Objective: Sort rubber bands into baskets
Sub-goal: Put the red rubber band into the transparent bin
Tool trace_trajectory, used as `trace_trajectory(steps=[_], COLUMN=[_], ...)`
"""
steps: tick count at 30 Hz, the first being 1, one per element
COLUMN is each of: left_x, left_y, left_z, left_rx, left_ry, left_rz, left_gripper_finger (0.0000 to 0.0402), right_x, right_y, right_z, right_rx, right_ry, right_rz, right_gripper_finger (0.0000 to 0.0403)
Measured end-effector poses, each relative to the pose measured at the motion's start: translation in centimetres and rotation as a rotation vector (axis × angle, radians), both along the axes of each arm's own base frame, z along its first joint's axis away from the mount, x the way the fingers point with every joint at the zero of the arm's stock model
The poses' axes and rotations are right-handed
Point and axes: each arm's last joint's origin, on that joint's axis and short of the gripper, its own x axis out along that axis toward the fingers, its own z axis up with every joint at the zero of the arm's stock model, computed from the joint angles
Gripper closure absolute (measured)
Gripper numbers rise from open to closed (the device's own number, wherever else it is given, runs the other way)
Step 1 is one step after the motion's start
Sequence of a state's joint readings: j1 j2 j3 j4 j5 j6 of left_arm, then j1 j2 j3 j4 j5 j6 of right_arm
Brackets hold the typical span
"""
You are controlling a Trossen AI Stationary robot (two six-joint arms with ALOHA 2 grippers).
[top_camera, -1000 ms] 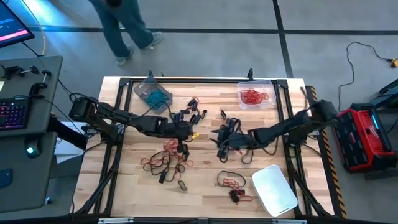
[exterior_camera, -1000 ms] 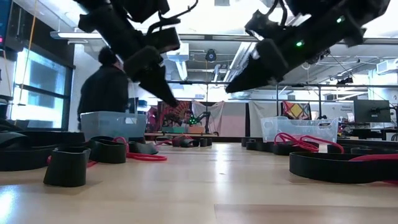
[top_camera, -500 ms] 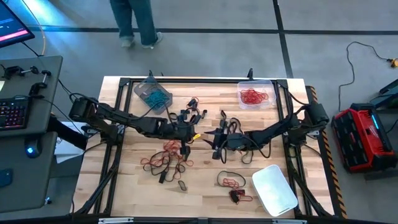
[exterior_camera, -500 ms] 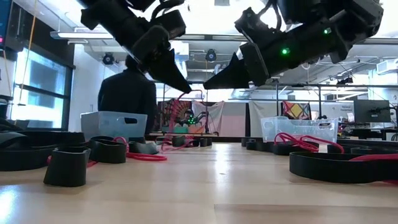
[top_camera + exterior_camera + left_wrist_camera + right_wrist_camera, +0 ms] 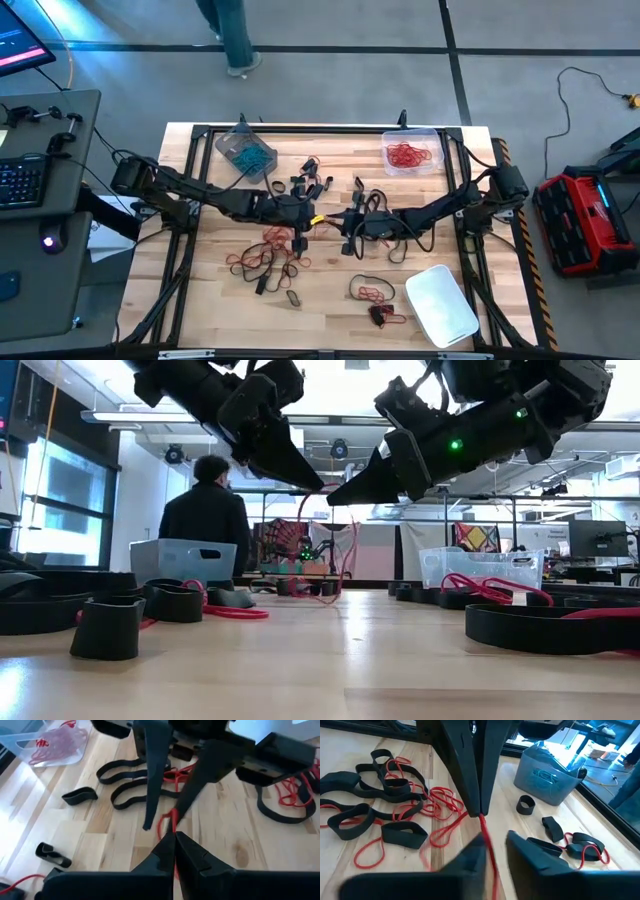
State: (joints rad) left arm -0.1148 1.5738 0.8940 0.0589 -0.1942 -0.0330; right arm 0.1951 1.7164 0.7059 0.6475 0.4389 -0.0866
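1. Grey-tinted basket [image 5: 244, 151]: far-left of the table [image 5: 330, 290], holding teal bands.
2. Clear basket [image 5: 411, 152]: far-right, holding red bands.
3. Whitish basket [image 5: 441, 305]: near-right corner.
4. Loose red and black rubber bands [image 5: 262, 258]: scattered mid-table.
5. One red band [image 5: 338, 550]: hanging above mid-table.

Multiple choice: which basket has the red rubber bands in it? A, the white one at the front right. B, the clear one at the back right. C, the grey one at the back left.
B: the clear basket at the back right holds a heap of red rubber bands.
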Motion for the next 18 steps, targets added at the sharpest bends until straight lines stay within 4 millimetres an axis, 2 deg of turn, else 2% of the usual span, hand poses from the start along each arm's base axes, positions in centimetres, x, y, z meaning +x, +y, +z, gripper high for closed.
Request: trace_trajectory(steps=[1, 3, 10, 14, 18], left_x=[0.0, 0.0, 0.0, -0.1, -0.3], left_y=[0.0, -0.1, -0.2, -0.7, -1.3], left_z=[0.0, 0.1, 0.1, 0.2, -0.2], left_rx=[0.001, 0.005, 0.061, 0.098, 0.095], left_ry=[-0.004, -0.008, -0.01, -0.023, -0.117], left_rz=[0.001, -0.002, 0.052, 0.059, 0.028], left_gripper_finger=[0.0401, 0.0398, 0.0362, 0.0329, 0.0294], right_x=[0.0, 0.0, -0.8, -1.9, -3.4], right_y=[0.0, 0.0, -0.1, -0.4, -0.9], right_z=[0.0, 0.0, 1.1, 2.7, 4.4], right_rx=[0.0, 0.001, 0.013, 0.016, 0.01], right_ry=[0.001, 0.006, 0.018, 0.037, 0.056], right_rz=[0.0, -0.001, -0.065, -0.119, -0.187], right_gripper_finger=[0.0375, 0.0394, 0.0399, 0.0401, 0.0401])
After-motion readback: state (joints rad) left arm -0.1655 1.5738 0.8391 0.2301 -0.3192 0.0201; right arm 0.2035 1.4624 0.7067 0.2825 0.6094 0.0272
